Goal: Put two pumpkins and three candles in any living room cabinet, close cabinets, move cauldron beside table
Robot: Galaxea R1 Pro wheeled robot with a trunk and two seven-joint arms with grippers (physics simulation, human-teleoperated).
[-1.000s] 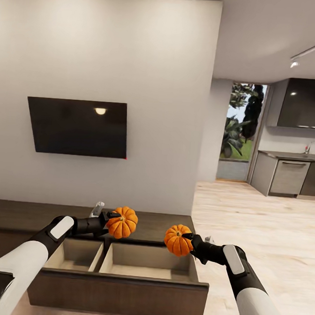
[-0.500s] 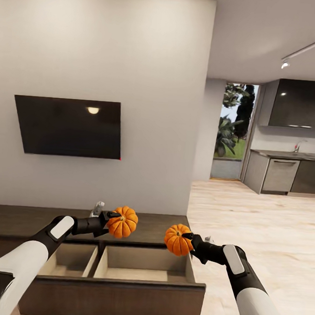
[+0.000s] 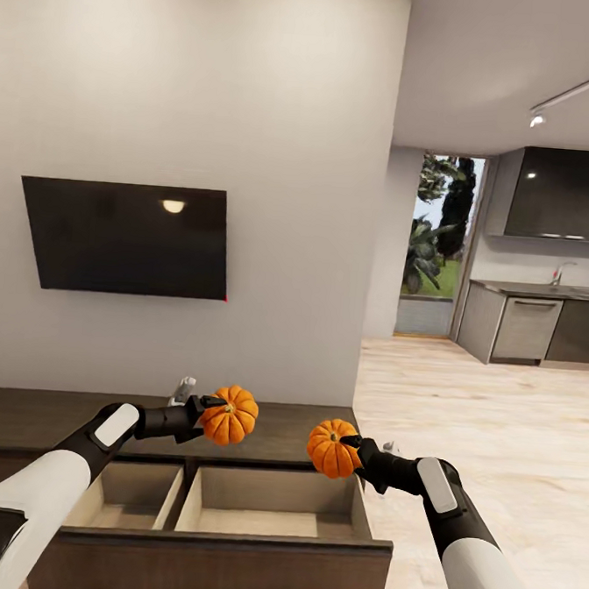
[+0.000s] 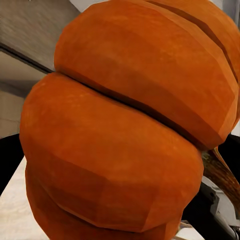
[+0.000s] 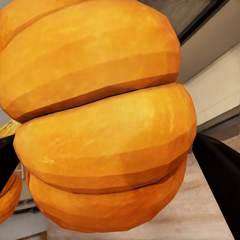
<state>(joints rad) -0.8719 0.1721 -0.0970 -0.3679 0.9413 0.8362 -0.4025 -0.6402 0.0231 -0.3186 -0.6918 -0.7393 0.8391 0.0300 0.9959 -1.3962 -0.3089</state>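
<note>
The cabinet (image 3: 22,416) runs low along the wall under the TV (image 3: 127,239), and its drawer (image 3: 215,548) stands pulled out at 6 o'clock in the head view. The drawer has two compartments, a smaller one on the left and a wider one on the right; both show bare pale floors.

The left gripper (image 3: 212,412) is clamped on the left pumpkin (image 3: 229,415), held in the air above the divider between the compartments, near the cabinet's top edge. The left arm reaches in from 8 o'clock, forearm rising toward the centre.

The right gripper (image 3: 347,446) grips the right pumpkin (image 3: 333,448), above the right end of the wider compartment. The right arm comes from 4 o'clock, bent at the elbow, gripper pointing left. The pumpkins are apart, the left one slightly higher.

In each wrist view, a pumpkin sits close against the camera: left (image 4: 125,125), right (image 5: 105,120).
</note>
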